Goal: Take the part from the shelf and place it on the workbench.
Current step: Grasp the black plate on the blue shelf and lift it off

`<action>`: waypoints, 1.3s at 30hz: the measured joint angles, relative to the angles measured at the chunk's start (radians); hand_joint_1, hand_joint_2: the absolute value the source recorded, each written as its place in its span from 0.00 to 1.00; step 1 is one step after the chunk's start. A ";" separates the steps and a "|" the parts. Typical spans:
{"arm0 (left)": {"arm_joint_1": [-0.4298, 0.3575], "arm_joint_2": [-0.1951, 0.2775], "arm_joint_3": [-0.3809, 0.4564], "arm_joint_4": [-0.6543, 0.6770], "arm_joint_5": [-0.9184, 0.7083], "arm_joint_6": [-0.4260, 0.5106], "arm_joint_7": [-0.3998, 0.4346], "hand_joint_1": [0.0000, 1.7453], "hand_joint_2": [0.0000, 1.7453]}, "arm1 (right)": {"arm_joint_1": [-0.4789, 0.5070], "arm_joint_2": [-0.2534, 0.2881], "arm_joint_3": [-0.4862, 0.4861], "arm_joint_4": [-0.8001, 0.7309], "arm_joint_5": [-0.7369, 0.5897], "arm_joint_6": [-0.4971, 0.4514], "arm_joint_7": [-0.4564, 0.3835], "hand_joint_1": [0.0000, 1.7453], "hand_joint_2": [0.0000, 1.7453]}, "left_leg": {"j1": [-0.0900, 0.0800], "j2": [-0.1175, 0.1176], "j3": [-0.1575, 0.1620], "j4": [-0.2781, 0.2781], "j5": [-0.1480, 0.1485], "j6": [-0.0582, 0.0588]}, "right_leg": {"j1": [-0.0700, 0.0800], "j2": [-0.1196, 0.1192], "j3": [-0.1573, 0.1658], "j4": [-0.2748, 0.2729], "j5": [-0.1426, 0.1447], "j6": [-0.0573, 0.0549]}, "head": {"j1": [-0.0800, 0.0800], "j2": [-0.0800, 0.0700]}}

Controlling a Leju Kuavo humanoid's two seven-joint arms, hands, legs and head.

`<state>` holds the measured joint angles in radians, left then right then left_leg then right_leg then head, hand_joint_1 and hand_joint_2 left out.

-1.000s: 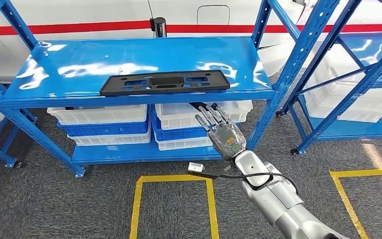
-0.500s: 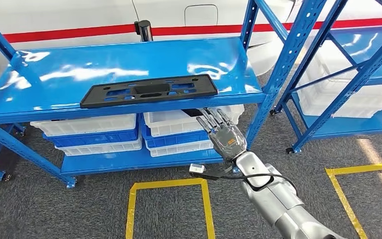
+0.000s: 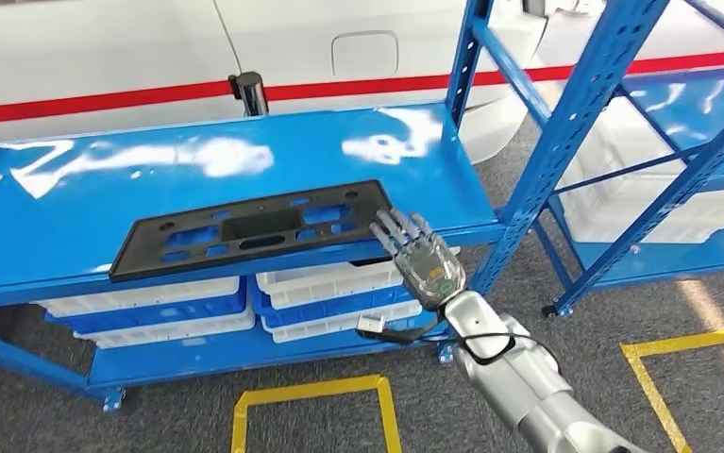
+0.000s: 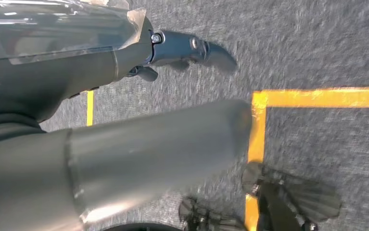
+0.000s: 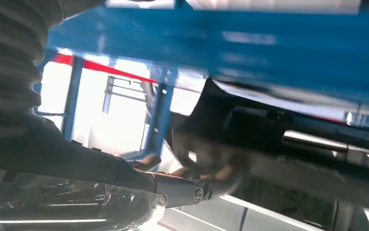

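The part (image 3: 249, 230) lay flat along the shelf's (image 3: 75, 179) front edge, overhanging slightly. The right hand (image 3: 421, 257), fingers spread and empty, reached beside its end, apparently for a grasp.

Grey carpet floor (image 3: 75, 415) marked with yellow tape lines (image 3: 306, 389), white car body (image 3: 103, 47) with a red stripe (image 3: 93, 102) behind.

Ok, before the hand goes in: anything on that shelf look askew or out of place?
The black part lies at a slight slant on the blue shelf, its near long edge jutting a little past the front lip. The right hand, fingers spread, is at the part's right end. Nothing looks spilled or damaged.
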<state>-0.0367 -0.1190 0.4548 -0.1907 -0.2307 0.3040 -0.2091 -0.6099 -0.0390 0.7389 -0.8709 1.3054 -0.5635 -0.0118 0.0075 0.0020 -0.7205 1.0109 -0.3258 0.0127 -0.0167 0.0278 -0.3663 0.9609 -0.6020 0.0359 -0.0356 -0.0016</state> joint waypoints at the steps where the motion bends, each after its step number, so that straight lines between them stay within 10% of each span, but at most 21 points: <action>1: -0.003 0.000 0.000 0.000 -0.001 0.000 0.000 0.00 0.00 | -0.005 0.000 -0.002 0.000 0.000 -0.001 0.000 0.00 1.00 | -0.002 -0.001 0.016 -0.005 -0.012 0.009 | 0.001 -0.002 -0.006 0.029 0.015 0.013 | 0.001 0.000; 4: -0.010 0.001 0.000 0.000 -0.002 0.001 -0.002 0.00 0.00 | -0.007 0.000 -0.002 0.000 -0.001 -0.002 -0.003 0.00 1.00 | -0.001 -0.002 0.068 -0.020 -0.048 0.029 | 0.001 -0.013 -0.137 0.239 0.054 0.024 | 0.003 0.000; 7: -0.010 0.001 0.000 0.000 -0.003 -0.004 -0.002 0.00 0.00 | 0.026 -0.002 0.001 0.000 0.001 -0.003 -0.008 0.00 1.00 | 0.000 -0.005 0.124 -0.022 -0.096 0.035 | 0.005 -0.015 -0.281 0.345 -0.049 -0.004 | 0.009 0.000; 9: -0.010 0.000 0.000 0.000 -0.003 -0.007 -0.003 0.00 0.00 | 0.046 -0.003 0.003 0.000 0.004 -0.003 -0.009 0.00 1.00 | -0.001 -0.003 0.165 -0.022 -0.127 0.032 | 0.007 -0.016 -0.323 0.290 -0.095 -0.005 | 0.011 0.000; 13: -0.017 0.000 0.000 0.000 -0.013 0.001 -0.016 0.00 0.00 | 0.069 -0.001 0.005 -0.010 0.010 -0.002 -0.010 0.00 1.00 | -0.004 0.010 0.216 -0.025 -0.183 0.021 | 0.012 -0.024 -0.300 0.074 0.098 0.038 | 0.013 0.000; 17: -0.025 0.001 0.000 0.000 -0.019 0.002 -0.025 0.00 0.00 | 0.081 0.006 0.007 -0.023 0.014 0.002 -0.010 0.00 1.00 | -0.005 0.010 0.238 0.004 -0.185 -0.001 | 0.005 -0.024 -0.272 0.034 0.143 -0.016 | 0.008 0.000; 19: -0.025 0.000 0.000 0.000 -0.019 0.000 -0.027 0.00 0.00 | 0.086 0.009 0.007 -0.029 0.015 0.004 -0.010 0.00 1.00 | 0.000 0.007 0.214 0.068 -0.243 -0.011 | -0.002 -0.030 -0.265 0.032 0.189 -0.043 | 0.005 0.000; 23: -0.022 0.000 0.000 0.000 -0.022 -0.004 -0.028 0.00 0.00 | 0.088 0.012 0.006 -0.038 0.024 0.006 0.001 0.03 1.00 | 0.013 0.003 0.122 0.235 -0.354 -0.029 | 0.001 -0.035 -0.287 0.035 0.231 -0.054 | 0.002 0.000; 27: -0.020 0.002 0.000 0.000 -0.029 -0.005 -0.028 0.00 0.00 | 0.088 0.005 0.000 -0.058 0.035 0.007 0.015 1.00 1.00 | 0.020 0.008 0.199 0.058 -0.264 -0.026 | 0.000 -0.035 -0.314 0.045 0.255 -0.035 | 0.003 0.000; 30: -0.019 0.002 0.000 0.000 -0.033 -0.009 -0.028 0.00 0.00 | 0.085 -0.007 -0.006 -0.072 0.040 0.012 0.017 1.00 1.00 | 0.009 0.016 0.187 0.039 -0.284 -0.007 | 0.001 -0.037 -0.321 0.048 0.258 -0.013 | 0.003 0.000; 33: -0.018 0.002 0.000 0.000 -0.036 -0.010 -0.029 0.00 0.00 | 0.081 -0.013 -0.014 -0.089 0.042 0.013 0.017 1.00 1.00 | 0.007 0.014 0.186 0.023 -0.244 0.024 | 0.004 -0.035 -0.335 0.063 0.246 -0.003 | 0.005 0.000; 37: -0.018 0.000 0.000 0.000 -0.037 -0.009 -0.031 0.00 0.00 | 0.082 -0.022 -0.020 -0.095 0.048 0.013 0.018 0.99 1.00 | 0.006 0.027 0.184 0.014 -0.190 0.042 | 0.002 -0.033 -0.423 0.303 0.117 -0.019 | 0.018 0.000; 39: -0.018 -0.001 0.000 0.000 -0.038 -0.009 -0.033 0.00 0.00 | 0.081 -0.027 -0.022 -0.096 0.051 0.014 0.020 0.99 1.00 | 0.006 0.029 0.178 0.015 -0.186 0.039 | 0.001 -0.033 -0.414 0.335 0.095 -0.011 | 0.021 0.000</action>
<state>-0.0549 -0.1197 0.4543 -0.1911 -0.2686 0.2949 -0.2416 -0.5288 -0.0655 0.7170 -0.9670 1.3563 -0.5500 0.0078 0.0131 0.0314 -0.5424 1.0260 -0.5117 0.0521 -0.0152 -0.0048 -0.7800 1.2957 -0.5066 0.0248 -0.0145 -0.0015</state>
